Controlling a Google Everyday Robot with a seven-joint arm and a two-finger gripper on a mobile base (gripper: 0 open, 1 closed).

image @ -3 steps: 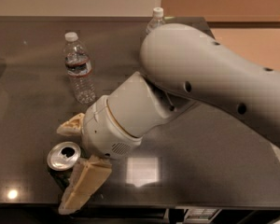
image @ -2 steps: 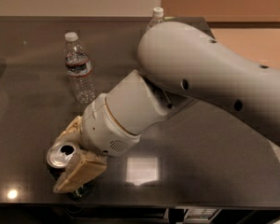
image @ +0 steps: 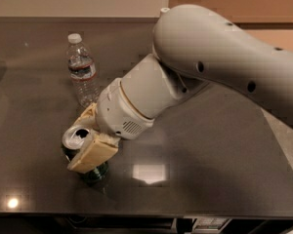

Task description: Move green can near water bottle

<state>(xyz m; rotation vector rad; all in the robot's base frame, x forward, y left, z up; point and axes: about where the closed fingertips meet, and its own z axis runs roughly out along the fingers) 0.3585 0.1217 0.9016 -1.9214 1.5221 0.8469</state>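
Closure is the news here: a second ago the jaws stood spread either side of the green can [image: 76,137], and now they are clamped on it, one across its front and the other behind. The gripper [image: 79,146] sits near the front-left corner of the desk [image: 210,155], its wrist angled down from the right. The can's silver top has shifted away from the front edge since then. It looks tipped, with dark green body showing below the gripper; I cannot tell whether its base has left the surface. I read that as the grasp done and the carry just starting.

Further back, towards the left edge, the water bottle [image: 83,74] stands upright in the same spot as before, apart from the can with bare desk between them. What remains, as I judge it, is a short move away from the front edge and a gentle set-down beside the bottle without knocking it. At the far edge a white cap [image: 164,10] peeks over the arm [image: 219,57].
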